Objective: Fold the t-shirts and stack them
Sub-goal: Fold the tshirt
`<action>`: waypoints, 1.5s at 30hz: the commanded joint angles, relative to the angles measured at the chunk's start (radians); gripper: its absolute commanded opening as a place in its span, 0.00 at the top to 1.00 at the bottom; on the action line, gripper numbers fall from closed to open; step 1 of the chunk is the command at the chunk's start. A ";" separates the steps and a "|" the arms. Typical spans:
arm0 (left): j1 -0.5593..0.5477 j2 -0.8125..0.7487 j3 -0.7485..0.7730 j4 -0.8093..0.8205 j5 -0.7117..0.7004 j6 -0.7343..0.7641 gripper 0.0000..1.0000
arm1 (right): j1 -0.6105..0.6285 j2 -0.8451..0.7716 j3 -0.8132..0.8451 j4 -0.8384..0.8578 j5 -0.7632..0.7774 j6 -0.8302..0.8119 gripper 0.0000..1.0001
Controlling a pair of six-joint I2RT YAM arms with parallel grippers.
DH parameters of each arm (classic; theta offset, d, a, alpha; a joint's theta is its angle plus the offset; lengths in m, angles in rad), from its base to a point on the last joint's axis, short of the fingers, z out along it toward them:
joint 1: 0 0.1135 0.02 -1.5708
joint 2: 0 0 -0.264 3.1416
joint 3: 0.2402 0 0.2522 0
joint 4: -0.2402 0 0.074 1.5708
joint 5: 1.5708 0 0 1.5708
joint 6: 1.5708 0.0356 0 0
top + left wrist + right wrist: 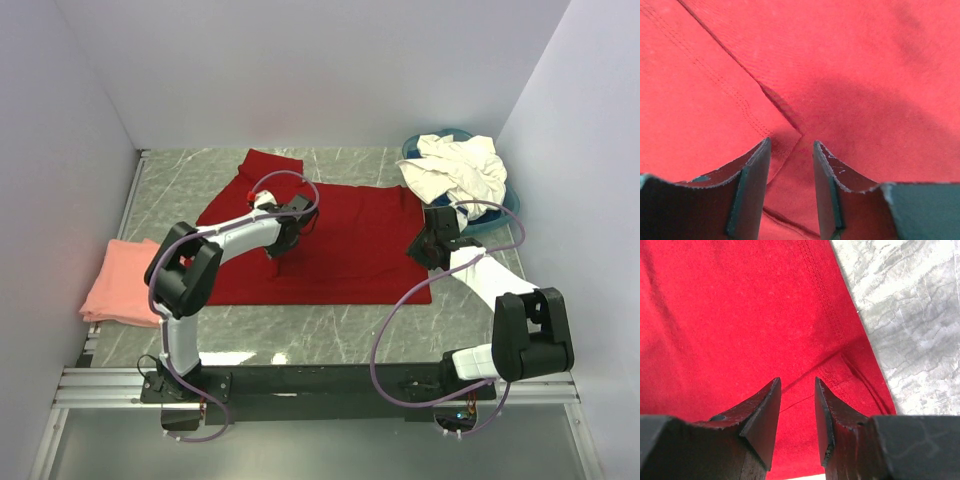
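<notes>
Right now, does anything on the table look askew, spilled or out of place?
The cream shirts are a crumpled heap overflowing the blue basin at far right, and the red shirt lies unevenly, one sleeve jutting out at its far left corner. The pink shirt sits folded.

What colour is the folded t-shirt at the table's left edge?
The folded t-shirt is salmon-pink; the top external view shows it best.

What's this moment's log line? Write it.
red t-shirt: spread | left end effector: open, over crease | right end effector: open, at hem | white t-shirts: in basin
</notes>
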 commanded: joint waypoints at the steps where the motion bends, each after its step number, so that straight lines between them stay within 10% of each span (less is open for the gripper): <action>1: -0.014 0.028 0.035 -0.010 -0.024 0.011 0.55 | -0.007 0.010 0.003 0.031 0.013 -0.006 0.60; 10: -0.015 0.018 0.022 -0.020 -0.047 0.011 0.68 | -0.011 0.017 0.004 0.034 0.006 -0.009 0.60; 17: -0.014 -0.018 -0.004 -0.003 -0.044 0.026 0.99 | -0.013 0.031 0.006 0.039 -0.004 -0.007 0.60; 45: 0.003 -0.179 -0.097 0.045 -0.043 0.068 0.99 | -0.057 0.085 0.000 0.013 0.060 0.010 0.63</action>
